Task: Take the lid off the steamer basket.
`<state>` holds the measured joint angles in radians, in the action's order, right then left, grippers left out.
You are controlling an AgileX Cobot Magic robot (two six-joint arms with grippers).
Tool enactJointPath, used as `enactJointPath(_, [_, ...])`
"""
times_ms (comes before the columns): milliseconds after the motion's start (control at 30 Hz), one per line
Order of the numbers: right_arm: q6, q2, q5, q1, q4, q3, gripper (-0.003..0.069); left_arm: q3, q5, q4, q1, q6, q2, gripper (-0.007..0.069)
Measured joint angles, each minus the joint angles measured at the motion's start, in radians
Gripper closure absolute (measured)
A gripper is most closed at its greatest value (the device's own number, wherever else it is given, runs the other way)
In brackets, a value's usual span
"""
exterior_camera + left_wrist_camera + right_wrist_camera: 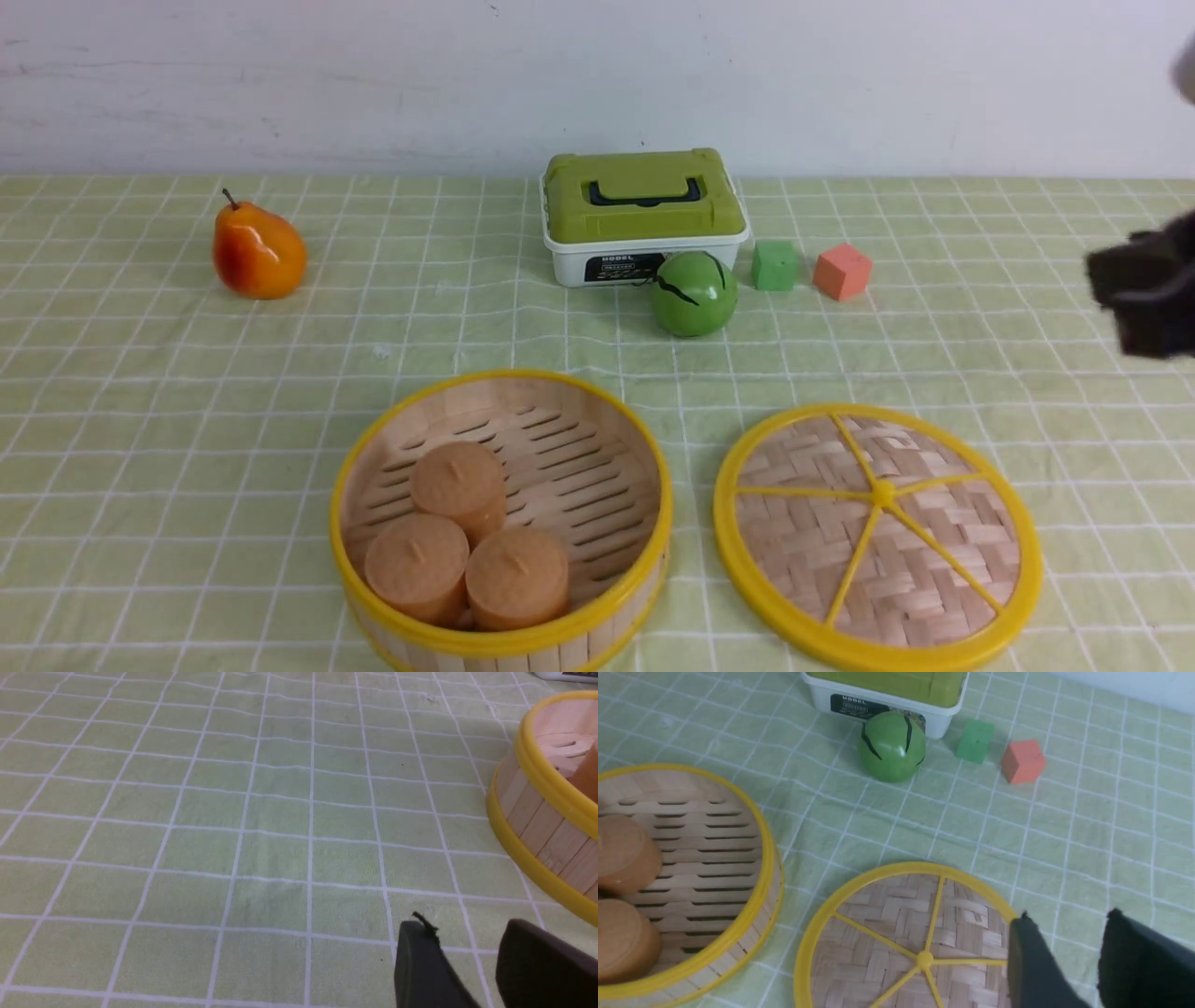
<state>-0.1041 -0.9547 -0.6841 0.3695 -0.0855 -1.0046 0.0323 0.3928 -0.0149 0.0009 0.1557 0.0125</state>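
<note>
A: Where's the lid [794,541]?
B: Off. Flat on the desk [149,392], right of the steamer basket [500,375], with a gap between. Knob side up.

A: Basket contents?
B: Three brown buns [516,579], grouped at the near left. Slotted floor bare on the far and right sides. Basket upright, open top.

A: Other containers?
B: White box [571,266], farther back, green cover [644,210] on, black handle on top. Can't see inside. Round green thing [693,294] in front of it. Green cube [775,265] and pink cube [842,272] off to its right.

A: Hands?
B: Left hand [467,924]: fingers spread, nothing between them, over the desk near the basket. Right hand [1070,918]: also spread, pinching nothing, clear of the lid.
</note>
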Motion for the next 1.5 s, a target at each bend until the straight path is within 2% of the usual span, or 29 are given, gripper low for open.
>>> enactJointPath(67, [0.001, 0.14, -0.015, 0.0, 0.001, 0.106, 0.0648, 0.0, 0.0, 0.0, 0.0, 0.0, 0.0, 0.0386])
enactJointPath(167, [0.001, 0.256, -0.021, 0.0, 0.007, 0.185, 0.0677, 0.0, 0.0, 0.0, 0.0, 0.0, 0.0, 0.0386])
enactJointPath(467, [0.001, 0.479, 0.009, 0.0, -0.007, 0.307, 0.0678, 0.0, 0.0, 0.0, 0.0, 0.0, 0.0, 0.0386])
enactJointPath(933, [0.001, 0.512, -0.052, 0.0, -0.041, 0.347, 0.0666, 0.0, 0.0, 0.0, 0.0, 0.0, 0.0, 0.0386])
enactJointPath(1000, [0.001, 0.525, 0.018, 0.0, -0.041, 0.398, 0.0664, 0.0, 0.0, 0.0, 0.0, 0.0, 0.0, 0.0386])
enactJointPath(1167, [0.001, 0.619, 0.431, -0.01, 0.0, 0.687, 0.0658, 0.0, 0.0, 0.0, 0.0, 0.0, 0.0, 0.0386])
enactJointPath(1267, [0.001, 0.681, 0.545, -0.048, 0.065, 0.831, 0.0655, 0.0, 0.0, 0.0, 0.0, 0.0, 0.0, 0.0386])
enactJointPath(1333, [0.001, 0.781, 0.572, -0.152, 0.085, 0.943, 0.0652, 0.0, 0.0, 0.0, 0.0, 0.0, 0.0, 0.0386])
enactJointPath(1367, [0.001, 0.796, 0.572, -0.161, 0.085, 0.949, 0.0651, 0.0, 0.0, 0.0, 0.0, 0.0, 0.0, 0.0386])
enactJointPath(1467, [0.001, 0.899, 0.561, -0.311, 0.085, 1.015, 0.0648, 0.0, 0.0, 0.0, 0.0, 0.0, 0.0, 0.0386])
enactJointPath(1500, [0.001, 0.909, 0.556, -0.32, 0.085, 1.017, 0.0647, 0.0, 0.0, 0.0, 0.0, 0.0, 0.0, 0.0386])
